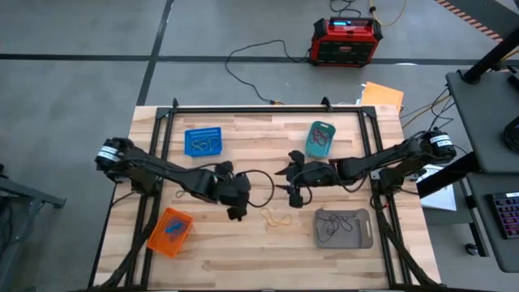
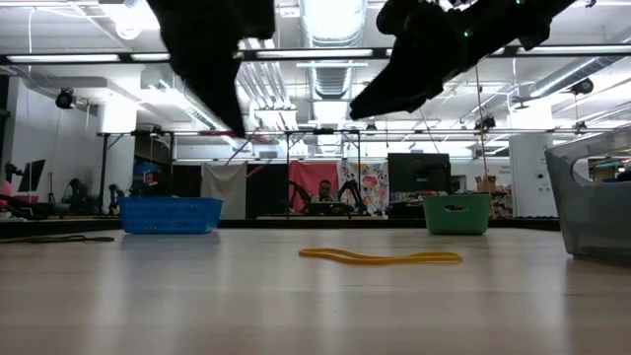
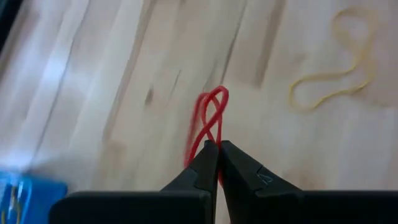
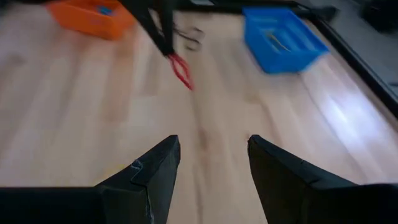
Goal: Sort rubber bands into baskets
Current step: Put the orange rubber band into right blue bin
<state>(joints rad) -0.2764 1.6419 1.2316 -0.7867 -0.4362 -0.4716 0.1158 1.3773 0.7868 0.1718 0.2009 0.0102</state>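
Nearest the table's front edge sit the orange rectangular plastic basket (image 1: 170,232) on the left and the wider flat grey basket (image 1: 344,228) on the right, each already holding a few thin loops. Between them, on the bare wooden table (image 1: 243,259), lies a yellow-tan rubber band (image 1: 276,217), flat and untouched; we judge it is next in line.

Just behind it our left gripper (image 3: 219,149) hangs clear of the wood with its two dark fingers pressed together on a thin red rubber band (image 3: 210,118). The loop dangles twisted from the tips, pinched at one end so that it hangs free and should drop cleanly once it is over a basket. The blue basket lies nearest, though we cannot tell which basket this colour belongs in.

Opposite, at mid-table, our right gripper (image 4: 212,155) approaches with its fingers spread and nothing between them — apparently to take the red band.

Farther back stand the blue rectangular basket (image 1: 203,142) on the left and the teal basket with rounded corners (image 1: 321,139) on the right, both with bands inside. The four baskets sit towards the corners, which leaves the middle free for picking.

Beyond the table, on the floor, rests a red-and-black box (image 1: 346,40) with black cables (image 1: 251,53) trailing from it.
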